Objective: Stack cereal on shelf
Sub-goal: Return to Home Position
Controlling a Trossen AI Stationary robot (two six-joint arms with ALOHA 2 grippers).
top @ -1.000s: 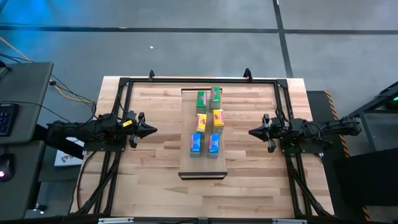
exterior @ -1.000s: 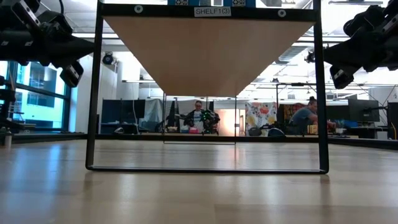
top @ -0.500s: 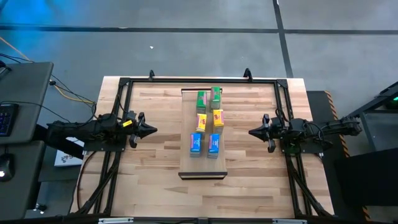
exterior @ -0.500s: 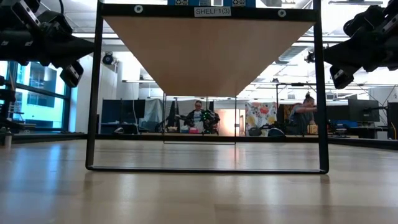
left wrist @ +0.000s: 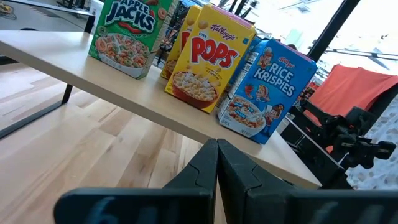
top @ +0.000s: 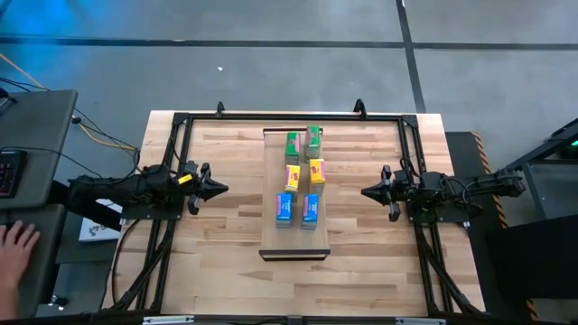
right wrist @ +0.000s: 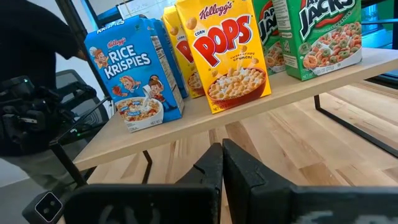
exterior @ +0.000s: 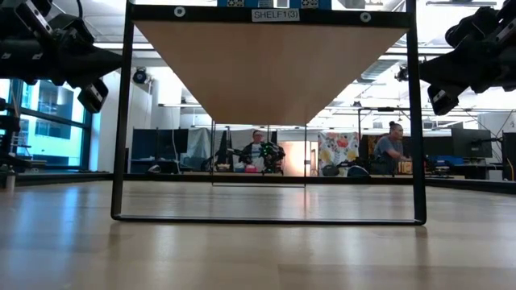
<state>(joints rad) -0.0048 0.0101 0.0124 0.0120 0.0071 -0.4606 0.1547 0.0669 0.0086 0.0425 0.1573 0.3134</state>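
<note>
Cereal boxes [top: 293, 177], all six, stand upright on the shelf [top: 293, 244], which lies lengthwise down the middle of the table [top: 226, 271]. I read them as two rows of three. The green pair [top: 313, 141] is at the far end, the yellow pair [top: 316, 171] is in the middle, and the blue pair [top: 311, 209] is closest to the near end, with a bare stretch of plank in front of it. On my left wrist feed the Apple Jacks, Corn Pops and Rice Krispies faces line up side by side along the plank's edge. The right wrist feed shows the matching row from the other side.

My left gripper [top: 221, 189] hangs over the table to the left of the shelf, its tip pointing toward the boxes and well apart from them. Its fingers [left wrist: 205, 165] are pressed together with nothing between them. My right gripper [top: 366, 191] mirrors it on the right side, also well clear, and its fingers [right wrist: 235, 163] are likewise closed on nothing.

From table height I see the plank's underside carried in a black frame [exterior: 121, 121], with both arms up near its level.

A person's hand [top: 13, 248] shows at the picture's lower-left edge, beside the desk and off the table.
</note>
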